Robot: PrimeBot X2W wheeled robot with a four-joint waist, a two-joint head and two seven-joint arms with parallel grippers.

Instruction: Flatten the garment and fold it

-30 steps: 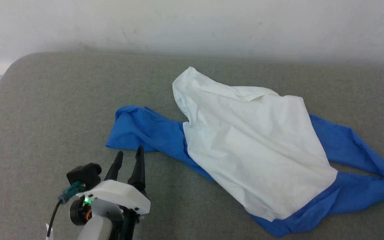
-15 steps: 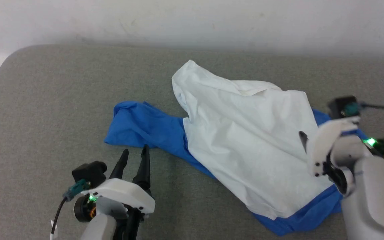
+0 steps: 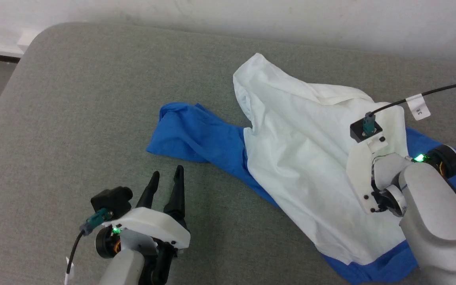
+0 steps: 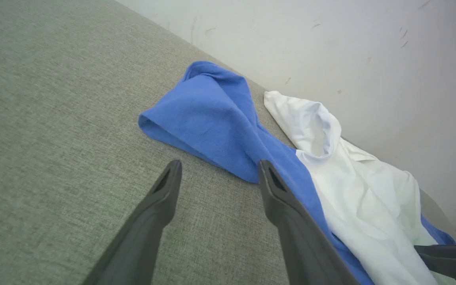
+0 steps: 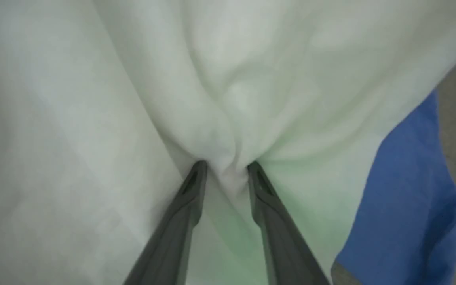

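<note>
Head and wrist views of a grey upholstered surface (image 3: 73, 99) set against a pale wall (image 3: 251, 16). The garment (image 3: 303, 158) lies crumpled on the right half of the surface, its white body running from near the far edge down toward the near right edge. One blue sleeve (image 3: 196, 134) stretches leftward toward the middle, and more blue cloth (image 3: 378, 269) shows beneath the body's near end. Left claw (image 3: 168, 171) – fingers spread wide and holding nothing – sits over bare surface just on the near side of the blue sleeve, apart from it. Right claw (image 5: 226, 163) points down into the right part of the white body. Its fingertips press into the cloth with a puckered ridge bunched between them – whether that ridge is firmly gripped cannot be told.
</note>
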